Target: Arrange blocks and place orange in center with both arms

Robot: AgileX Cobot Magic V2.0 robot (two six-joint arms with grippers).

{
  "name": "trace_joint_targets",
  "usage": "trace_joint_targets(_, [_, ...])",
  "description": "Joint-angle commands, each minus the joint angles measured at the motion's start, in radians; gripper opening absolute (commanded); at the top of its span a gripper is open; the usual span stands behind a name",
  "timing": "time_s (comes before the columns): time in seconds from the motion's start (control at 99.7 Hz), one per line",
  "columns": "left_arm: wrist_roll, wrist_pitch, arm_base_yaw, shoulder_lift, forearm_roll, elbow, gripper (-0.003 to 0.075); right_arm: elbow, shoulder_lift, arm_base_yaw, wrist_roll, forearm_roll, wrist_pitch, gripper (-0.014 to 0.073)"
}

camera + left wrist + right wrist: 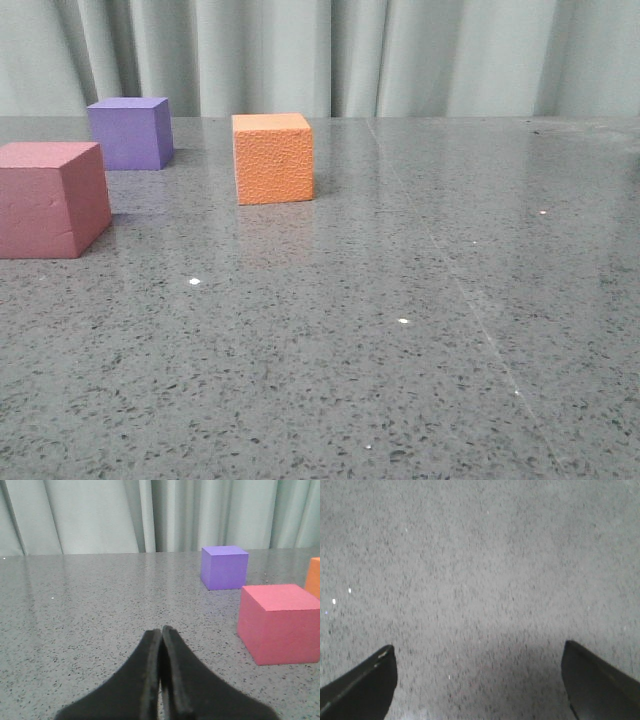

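Orange cube [273, 158], foam with a pebbled front face and sharp square edges, is sitting on the speckled grey surface [400, 330] toward the back, to the right of the other two blocks and apart from both; the purple cube [130, 132], smooth-faced, is standing farther back to its left, near the pale pleated curtain [400, 55]; the pink-red cube [50, 198], matte with faint creases on its front, is resting nearest the camera at the left edge; the glossy surface is throwing back dim reflections of the blocks. In the left wrist view the left gripper [161, 635] is showing its black, tapered fingers pressed together with nothing between them, pointing over bare surface, the pink-red cube off to one side; in the right wrist view the right gripper [480, 680] is holding its dark angular fingers wide apart above bare surface, gripping nothing.
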Motion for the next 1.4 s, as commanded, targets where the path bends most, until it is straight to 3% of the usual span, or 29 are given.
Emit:
trace_joint_targets(0.0, [-0.006, -0.083, -0.008, -0.033, 0.0, 0.055, -0.0019, 0.036, -0.089, -0.006, -0.01, -0.02, -0.068, 0.0654])
trace_joint_targets(0.08, [-0.006, -0.083, -0.008, -0.033, 0.0, 0.055, -0.0019, 0.08, -0.157, -0.006, -0.01, -0.02, -0.058, 0.0638])
trace_joint_targets(0.171, [-0.006, -0.083, -0.008, -0.033, 0.0, 0.055, -0.0019, 0.113, -0.218, -0.006, -0.01, -0.02, -0.038, 0.0545])
trace_joint_targets(0.481, [-0.006, -0.083, -0.008, -0.033, 0.0, 0.055, -0.0019, 0.12, -0.283, -0.006, -0.01, -0.02, -0.017, -0.0073])
trace_joint_targets(1.194, [-0.006, -0.083, -0.008, -0.033, 0.0, 0.055, -0.0019, 0.123, -0.283, -0.006, -0.01, -0.043, -0.022, -0.0067])
trace_joint_targets(1.394, [-0.006, -0.083, -0.008, -0.033, 0.0, 0.055, -0.0019, 0.22, -0.359, -0.006, -0.01, -0.066, -0.204, -0.0067])
